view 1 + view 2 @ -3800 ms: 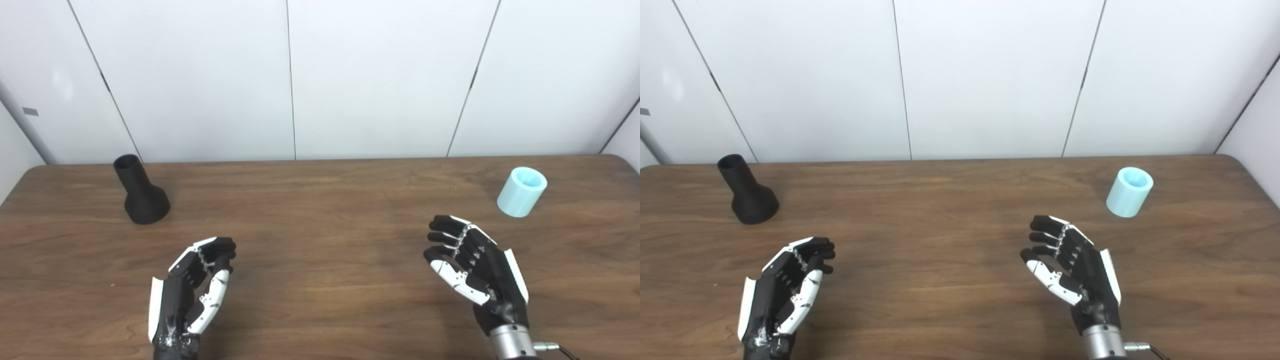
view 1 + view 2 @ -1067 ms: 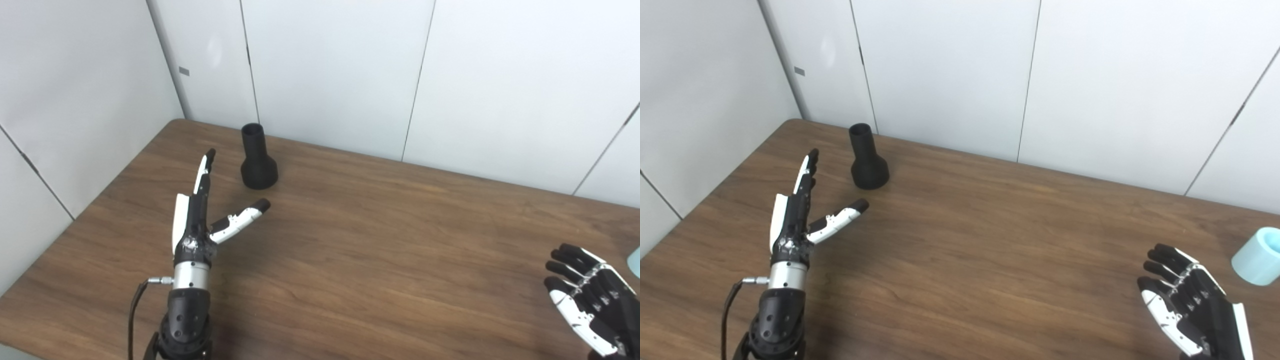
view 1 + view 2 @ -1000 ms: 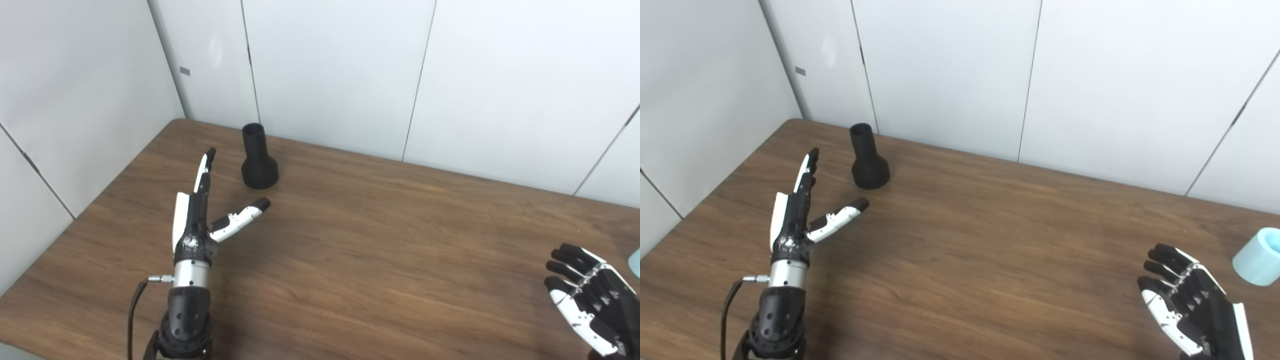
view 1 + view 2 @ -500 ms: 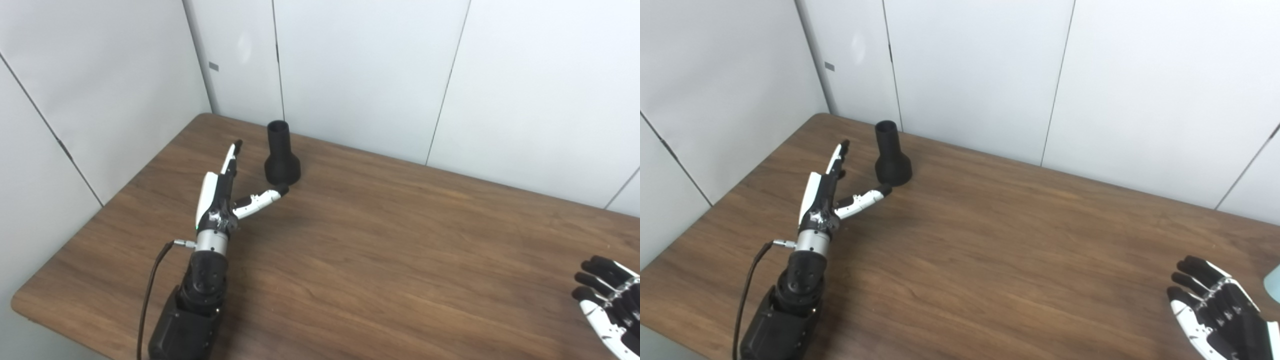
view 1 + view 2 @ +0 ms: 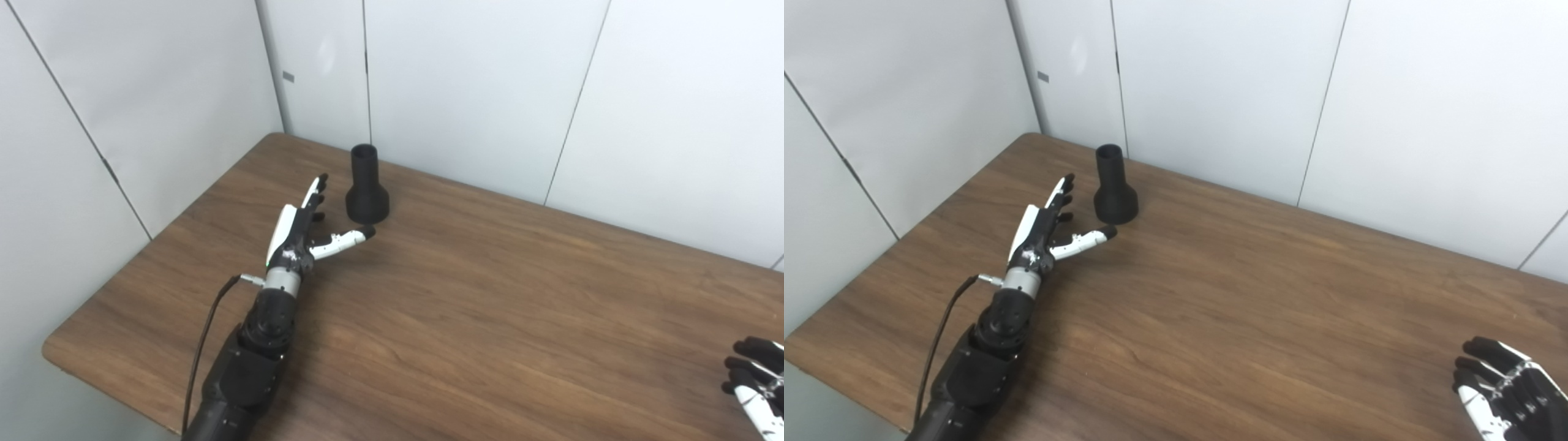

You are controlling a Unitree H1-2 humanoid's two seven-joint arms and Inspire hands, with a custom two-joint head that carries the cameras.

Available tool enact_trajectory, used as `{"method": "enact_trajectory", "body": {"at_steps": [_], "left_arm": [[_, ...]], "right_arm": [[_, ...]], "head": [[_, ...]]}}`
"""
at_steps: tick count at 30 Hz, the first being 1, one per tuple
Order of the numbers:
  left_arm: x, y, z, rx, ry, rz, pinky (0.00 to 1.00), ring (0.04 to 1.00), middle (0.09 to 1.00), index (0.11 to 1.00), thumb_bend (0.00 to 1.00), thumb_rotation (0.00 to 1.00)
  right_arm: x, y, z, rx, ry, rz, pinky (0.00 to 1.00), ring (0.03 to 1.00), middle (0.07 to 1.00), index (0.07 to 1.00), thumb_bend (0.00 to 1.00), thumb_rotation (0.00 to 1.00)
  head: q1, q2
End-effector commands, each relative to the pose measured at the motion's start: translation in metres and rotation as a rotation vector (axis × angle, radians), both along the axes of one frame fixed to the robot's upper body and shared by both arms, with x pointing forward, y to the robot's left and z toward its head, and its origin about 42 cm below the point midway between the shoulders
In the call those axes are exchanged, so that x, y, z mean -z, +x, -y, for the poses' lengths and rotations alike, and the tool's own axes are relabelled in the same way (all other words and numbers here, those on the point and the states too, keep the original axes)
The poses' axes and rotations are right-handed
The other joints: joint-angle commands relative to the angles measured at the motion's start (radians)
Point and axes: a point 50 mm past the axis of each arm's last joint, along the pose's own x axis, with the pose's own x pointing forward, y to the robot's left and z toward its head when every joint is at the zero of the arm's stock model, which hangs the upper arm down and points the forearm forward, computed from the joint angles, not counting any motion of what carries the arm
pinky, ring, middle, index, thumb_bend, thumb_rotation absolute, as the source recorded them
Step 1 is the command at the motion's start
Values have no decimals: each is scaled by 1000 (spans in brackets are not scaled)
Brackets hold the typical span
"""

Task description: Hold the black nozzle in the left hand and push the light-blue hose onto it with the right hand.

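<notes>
My left hand (image 5: pixel 298 231) is spread wide and empty, thumb angled out, reaching toward the nozzle (image 5: pixel 366 185). Nozzle stands upright on its flared base near the far left corner of the table (image 5: pixel 502 294), just beyond my thumb tip; I can't tell whether the thumb touches the base. My right hand (image 5: pixel 1503 389) sits at the bottom right edge, fingers loosely curled apart, holding nothing. The hose is out of frame in both views.

Risks as I judge them: the thumb could nudge the flared base and slide or tip the nozzle toward the wall before the fingers wrap it. A grip low on the flare may slip; the narrow neck looks the safer hold, but it must leave the open end free for the hose.

Nozzle: matte black, round tube widening to a bell foot, looks rigid. Table: dark wood grain, smooth, slight sheen.
</notes>
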Motion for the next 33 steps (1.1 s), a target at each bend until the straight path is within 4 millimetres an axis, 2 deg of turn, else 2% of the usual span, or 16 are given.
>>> {"method": "enact_trajectory", "body": {"at_steps": [1, 4, 10, 13, 19, 22, 23, 27, 33], "left_arm": [[-11, 11, -5, 7, 33, -9, 907, 971, 985, 1000, 1000, 411], [-10, 16, -7, 9, 25, -38, 939, 987, 997, 1000, 1000, 389], [-9, 23, -8, 13, 47, -89, 918, 975, 990, 1000, 1000, 342], [-9, 28, -7, 18, 81, -112, 907, 964, 974, 1000, 1000, 350], [-6, 38, -9, 39, 118, -162, 877, 942, 958, 996, 1000, 363], [-2, 42, -11, 71, 70, -194, 849, 944, 963, 999, 1000, 322], [-1, 43, -12, 80, 56, -205, 812, 926, 962, 1000, 1000, 323], [5, 48, -15, 99, -11, -224, 807, 921, 966, 1000, 1000, 231], [9, 53, -15, 92, 36, -240, 784, 897, 947, 980, 1000, 204]], "right_arm": [[-18, 6, 5, -11, -26, 104, 503, 644, 669, 613, 179, 282], [-17, 6, 6, -13, -20, 104, 497, 640, 667, 610, 193, 310], [-16, 6, 8, -16, -29, 93, 488, 633, 662, 605, 231, 365], [-16, 5, 8, -17, -34, 90, 488, 636, 665, 606, 239, 390], [-16, 3, 9, -16, -28, 89, 477, 626, 658, 599, 261, 378], [-16, 2, 10, -19, -32, 83, 479, 629, 662, 605, 257, 386], [-16, 1, 10, -21, -30, 82, 486, 636, 667, 610, 260, 387], [-16, 0, 12, -25, -41, 79, 491, 642, 671, 617, 252, 380], [-14, -2, 13, -23, -44, 86, 509, 653, 679, 630, 245, 359]], "head": [[0, 0], [-3, -1], [-9, -7], [-12, -9], [-26, -7], [-30, -9], [-30, -9], [-34, -11], [-44, -10]]}}
